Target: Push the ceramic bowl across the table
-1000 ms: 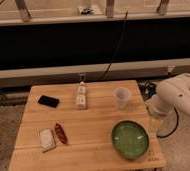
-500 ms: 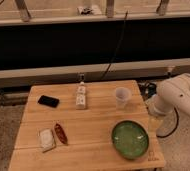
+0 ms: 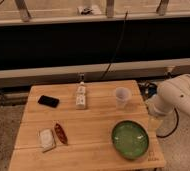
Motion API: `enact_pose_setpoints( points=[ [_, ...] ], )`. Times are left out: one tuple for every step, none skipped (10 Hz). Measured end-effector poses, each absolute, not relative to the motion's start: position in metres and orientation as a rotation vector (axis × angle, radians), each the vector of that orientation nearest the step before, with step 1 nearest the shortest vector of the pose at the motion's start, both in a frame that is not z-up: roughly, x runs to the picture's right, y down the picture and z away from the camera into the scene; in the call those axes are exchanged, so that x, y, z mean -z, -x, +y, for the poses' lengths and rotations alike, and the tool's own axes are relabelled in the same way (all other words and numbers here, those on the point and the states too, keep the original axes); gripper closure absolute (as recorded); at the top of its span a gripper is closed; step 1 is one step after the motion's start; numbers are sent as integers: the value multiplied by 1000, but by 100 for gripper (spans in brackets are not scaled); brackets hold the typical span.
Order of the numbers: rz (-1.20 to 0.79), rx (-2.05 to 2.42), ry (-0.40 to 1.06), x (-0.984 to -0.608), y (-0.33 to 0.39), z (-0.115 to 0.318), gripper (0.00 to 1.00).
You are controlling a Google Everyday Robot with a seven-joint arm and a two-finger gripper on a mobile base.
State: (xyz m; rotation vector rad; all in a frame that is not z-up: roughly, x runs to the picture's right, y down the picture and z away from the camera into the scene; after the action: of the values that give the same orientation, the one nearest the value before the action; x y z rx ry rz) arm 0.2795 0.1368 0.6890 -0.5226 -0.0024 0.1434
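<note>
No legible text or labels anywhere.

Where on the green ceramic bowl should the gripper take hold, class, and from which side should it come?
Probably the right rim of the ceramic bowl, pinched from above: it is wide and shallow, so only the rim fits between the jaws. The gripper hangs open off the right edge of the table, nearest that side.
</note>
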Motion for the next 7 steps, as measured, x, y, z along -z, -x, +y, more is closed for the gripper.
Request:
enact_pose_setpoints(
  points=[
    [-4, -147, 521, -689, -280, 136, 20],
    [-4, -149, 520, -689, -279, 136, 20],
    [-5, -152, 517, -689, -280, 136, 20],
    [-6, -155, 516, -690, -280, 135, 20],
    [-7, -158, 514, -690, -280, 135, 20],
    [-8, -163, 513, -691, -280, 134, 20],
    [-10, -166, 511, -691, -280, 133, 20]
  ],
)
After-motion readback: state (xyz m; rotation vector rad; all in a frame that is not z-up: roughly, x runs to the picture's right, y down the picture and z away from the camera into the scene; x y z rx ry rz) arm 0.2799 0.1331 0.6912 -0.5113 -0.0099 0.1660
